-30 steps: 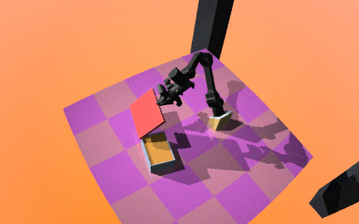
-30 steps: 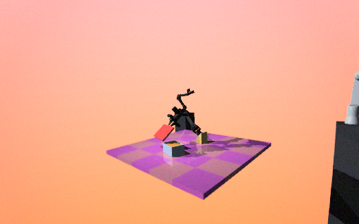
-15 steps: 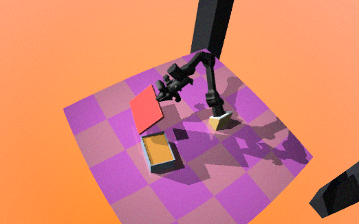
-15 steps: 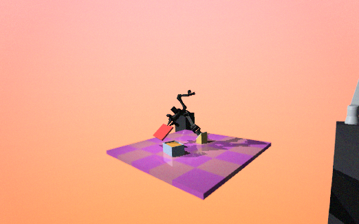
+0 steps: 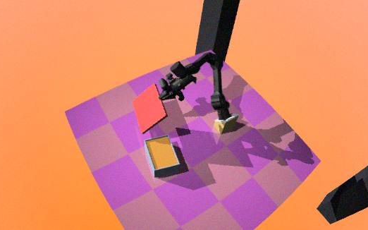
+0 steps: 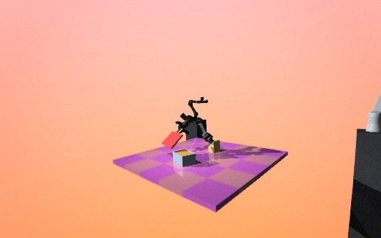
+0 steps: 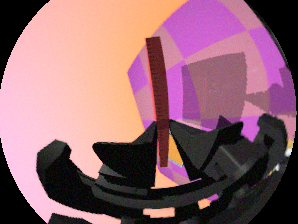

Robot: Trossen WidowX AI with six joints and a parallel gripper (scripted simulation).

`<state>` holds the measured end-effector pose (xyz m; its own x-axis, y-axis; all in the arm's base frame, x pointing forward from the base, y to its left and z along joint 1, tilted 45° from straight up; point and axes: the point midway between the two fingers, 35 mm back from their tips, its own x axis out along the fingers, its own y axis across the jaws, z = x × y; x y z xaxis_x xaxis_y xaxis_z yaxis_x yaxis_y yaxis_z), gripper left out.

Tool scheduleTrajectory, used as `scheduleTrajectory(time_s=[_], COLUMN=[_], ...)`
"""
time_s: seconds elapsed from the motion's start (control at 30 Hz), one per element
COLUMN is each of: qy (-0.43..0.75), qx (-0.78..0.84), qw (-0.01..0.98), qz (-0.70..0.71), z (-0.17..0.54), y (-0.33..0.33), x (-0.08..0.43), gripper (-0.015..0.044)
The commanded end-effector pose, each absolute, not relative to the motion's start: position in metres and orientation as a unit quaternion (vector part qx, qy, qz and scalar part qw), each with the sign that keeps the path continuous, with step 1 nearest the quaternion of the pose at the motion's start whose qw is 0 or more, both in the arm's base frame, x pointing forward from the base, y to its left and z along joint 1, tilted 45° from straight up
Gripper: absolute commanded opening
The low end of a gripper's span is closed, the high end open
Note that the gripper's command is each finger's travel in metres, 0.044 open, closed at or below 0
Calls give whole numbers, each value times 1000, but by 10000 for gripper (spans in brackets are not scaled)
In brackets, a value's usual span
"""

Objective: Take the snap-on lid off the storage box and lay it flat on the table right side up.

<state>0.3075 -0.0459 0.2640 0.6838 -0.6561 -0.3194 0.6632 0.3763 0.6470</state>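
The gripper (image 5: pixel 163 92) pinches one edge of the flat, thin red lid (image 5: pixel 149 107), tilted in the air beside the open, orange-lined rectangular box (image 5: pixel 163 155).

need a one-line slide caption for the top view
Gripper holds the red lid by one edge, tilted above the checkered table, beside the open storage box.

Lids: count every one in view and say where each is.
1. The red lid hangs tilted in the air, clamped at one edge by the gripper, off the open storage box and beside it. No other shows.
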Motion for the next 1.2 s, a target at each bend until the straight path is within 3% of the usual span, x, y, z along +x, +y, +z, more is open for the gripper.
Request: scheduleTrajectory(time_s=[0.0, 1.17], qy=[3, 2], qx=[396, 395], qw=[830, 831], qz=[-392, -392], z=[274, 314], y=[-50, -89], x=[303, 277], gripper=[0, 0])
